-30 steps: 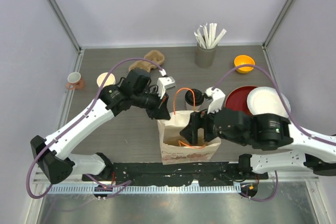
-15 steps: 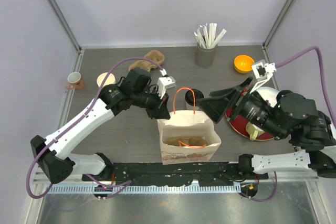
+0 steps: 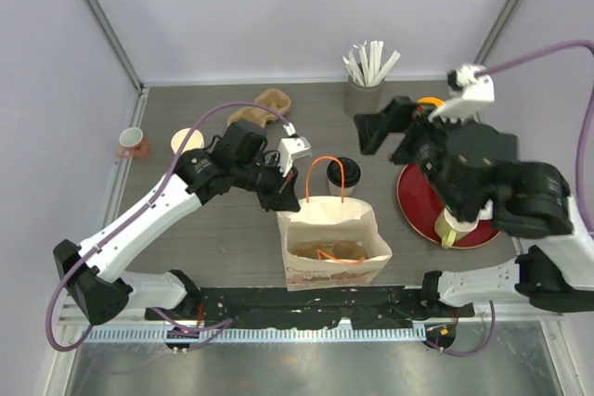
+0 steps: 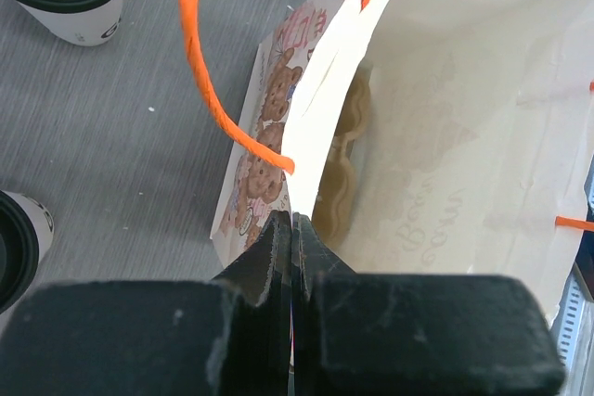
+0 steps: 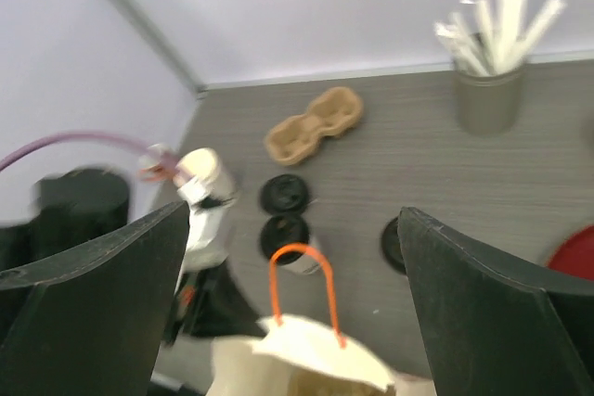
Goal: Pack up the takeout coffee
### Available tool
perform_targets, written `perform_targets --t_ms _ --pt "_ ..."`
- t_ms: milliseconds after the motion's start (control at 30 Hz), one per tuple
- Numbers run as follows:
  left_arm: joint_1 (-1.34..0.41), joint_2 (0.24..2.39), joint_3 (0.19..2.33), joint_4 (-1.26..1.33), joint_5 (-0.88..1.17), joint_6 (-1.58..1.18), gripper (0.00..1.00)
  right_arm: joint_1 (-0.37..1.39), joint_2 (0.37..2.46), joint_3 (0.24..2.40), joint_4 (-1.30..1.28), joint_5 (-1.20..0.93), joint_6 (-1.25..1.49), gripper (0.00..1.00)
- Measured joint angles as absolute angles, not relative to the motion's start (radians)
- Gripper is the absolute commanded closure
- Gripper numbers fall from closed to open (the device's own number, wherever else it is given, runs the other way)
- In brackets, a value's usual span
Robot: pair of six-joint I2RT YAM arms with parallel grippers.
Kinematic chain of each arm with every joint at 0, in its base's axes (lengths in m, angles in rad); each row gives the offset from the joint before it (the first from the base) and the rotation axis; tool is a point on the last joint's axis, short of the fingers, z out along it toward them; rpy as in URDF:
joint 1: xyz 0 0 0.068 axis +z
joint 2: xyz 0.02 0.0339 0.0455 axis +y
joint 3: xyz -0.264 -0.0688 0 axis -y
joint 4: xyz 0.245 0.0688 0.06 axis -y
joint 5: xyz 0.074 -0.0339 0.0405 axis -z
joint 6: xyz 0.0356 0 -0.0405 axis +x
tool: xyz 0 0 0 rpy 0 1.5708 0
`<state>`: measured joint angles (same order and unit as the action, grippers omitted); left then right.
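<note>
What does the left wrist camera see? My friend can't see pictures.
The left gripper, shut, pinches the rim of a white paper bag with an orange handle. A black-lidded cup stands on the grey table beside the bag.

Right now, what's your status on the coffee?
Left gripper shut on the bag rim. Right gripper open, empty, up above the table. Lidded coffee cup stands behind the bag, not packed. Bag mouth unobstructed.

Even, bright overhead light; soft shadows; right wrist view motion-blurred.

Faint lettering on the paper bag [image 4: 448, 215] is unreadable.
</note>
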<state>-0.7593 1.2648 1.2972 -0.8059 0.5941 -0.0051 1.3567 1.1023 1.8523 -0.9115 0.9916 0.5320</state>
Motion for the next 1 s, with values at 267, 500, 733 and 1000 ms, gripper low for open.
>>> perform_targets --t_ms 267,500,733,1000 --pt "-0.759 1.265 1.297 -0.806 0.595 0.010 0.90 0.887 1.319 1.923 -1.027 0.723 0.477 0.00" --pt "-0.759 1.259 1.297 -0.811 0.591 0.019 0.68 0.743 1.349 1.905 -1.032 0.468 0.439 0.00" --pt "-0.759 1.247 1.310 -0.838 0.576 0.044 0.53 0.624 1.377 1.897 -1.020 0.300 0.400 0.00" --pt "-0.759 1.233 1.354 -0.851 0.569 0.060 0.43 0.569 1.429 1.885 -1.028 0.090 0.309 0.03"
